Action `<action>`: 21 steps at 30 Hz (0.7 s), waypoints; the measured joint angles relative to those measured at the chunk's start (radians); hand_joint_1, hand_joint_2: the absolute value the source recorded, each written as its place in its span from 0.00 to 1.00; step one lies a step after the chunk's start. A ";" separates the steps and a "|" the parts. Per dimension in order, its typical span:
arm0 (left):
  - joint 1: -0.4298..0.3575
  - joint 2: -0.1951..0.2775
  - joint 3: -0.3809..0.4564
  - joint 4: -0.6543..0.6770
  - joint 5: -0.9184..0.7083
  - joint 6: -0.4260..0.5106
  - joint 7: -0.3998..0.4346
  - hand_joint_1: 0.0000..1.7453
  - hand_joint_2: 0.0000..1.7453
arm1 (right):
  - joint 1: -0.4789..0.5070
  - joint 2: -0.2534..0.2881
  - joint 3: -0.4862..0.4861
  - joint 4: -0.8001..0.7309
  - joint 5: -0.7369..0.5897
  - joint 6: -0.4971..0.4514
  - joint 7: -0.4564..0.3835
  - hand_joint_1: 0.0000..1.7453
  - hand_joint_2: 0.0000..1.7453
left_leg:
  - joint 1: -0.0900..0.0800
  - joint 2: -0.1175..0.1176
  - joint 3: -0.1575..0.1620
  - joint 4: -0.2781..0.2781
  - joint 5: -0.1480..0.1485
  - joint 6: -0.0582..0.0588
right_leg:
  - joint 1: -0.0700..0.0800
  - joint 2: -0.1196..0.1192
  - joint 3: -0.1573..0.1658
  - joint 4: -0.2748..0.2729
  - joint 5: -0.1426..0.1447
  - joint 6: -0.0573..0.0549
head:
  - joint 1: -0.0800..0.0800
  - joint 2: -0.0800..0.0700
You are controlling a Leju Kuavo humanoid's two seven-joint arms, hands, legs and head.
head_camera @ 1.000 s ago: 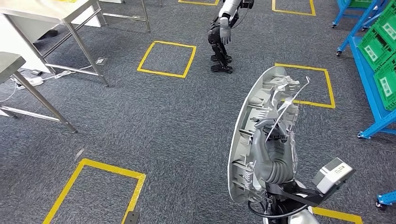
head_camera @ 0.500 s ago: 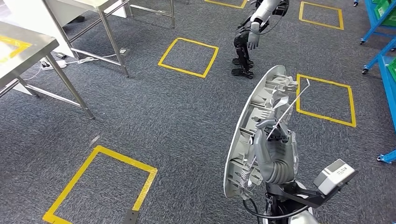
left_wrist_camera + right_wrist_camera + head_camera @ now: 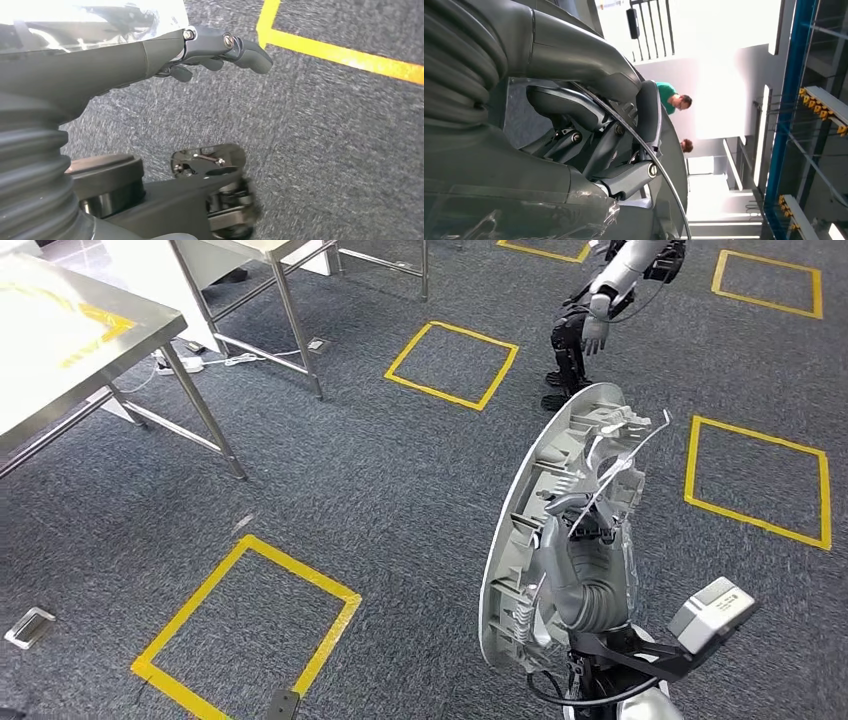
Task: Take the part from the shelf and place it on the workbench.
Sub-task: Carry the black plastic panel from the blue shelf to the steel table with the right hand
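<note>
The part is a large grey oval plastic panel with ribs and clips on its inner side and a thin wire across it. My right hand grips it upright at the lower right of the head view, above the carpet. In the right wrist view the fingers curl around the wire and the panel. The workbench, a steel table with yellow tape on top, stands at the far left. My left hand hangs over the carpet holding nothing, its fingers apart.
Another humanoid robot stands at the back, beyond the part. Yellow taped squares mark the grey carpet. A second steel table is behind the workbench. Blue shelf framing and two people are in the right wrist view.
The whole head view has shifted: the workbench has come further in at the left and the blue shelves have left at the right. The part stays held in my right hand.
</note>
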 joint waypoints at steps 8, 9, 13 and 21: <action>-0.001 0.001 0.000 0.000 0.003 0.002 -0.003 0.00 1.00 | -0.001 0.000 0.000 -0.001 0.000 0.001 0.000 1.00 1.00 | -0.009 0.044 0.130 -0.263 0.110 0.030 | 0.004 -0.051 0.015 0.002 -0.018 0.035 | 0.001 0.000; 0.001 0.001 0.000 0.000 0.004 0.003 -0.003 0.00 1.00 | -0.002 0.000 0.000 -0.001 0.000 0.001 0.000 1.00 1.00 | -0.008 0.037 0.131 -0.264 0.110 0.036 | 0.003 -0.049 0.016 0.005 -0.024 0.040 | 0.001 0.000; 0.000 0.001 0.000 0.000 0.006 0.005 -0.006 0.00 1.00 | -0.002 0.000 0.000 -0.001 0.000 0.002 0.000 1.00 1.00 | -0.006 0.014 0.134 -0.269 0.112 0.056 | -0.001 0.010 -0.066 0.178 -0.118 0.046 | 0.008 0.000; -0.001 0.000 0.000 -0.001 0.008 0.009 -0.012 0.00 1.00 | -0.002 0.000 0.000 0.001 0.000 0.002 0.000 1.00 1.00 | -0.012 -0.058 0.137 -0.262 0.105 0.048 | 0.005 0.075 -0.032 0.032 0.013 0.022 | 0.008 0.000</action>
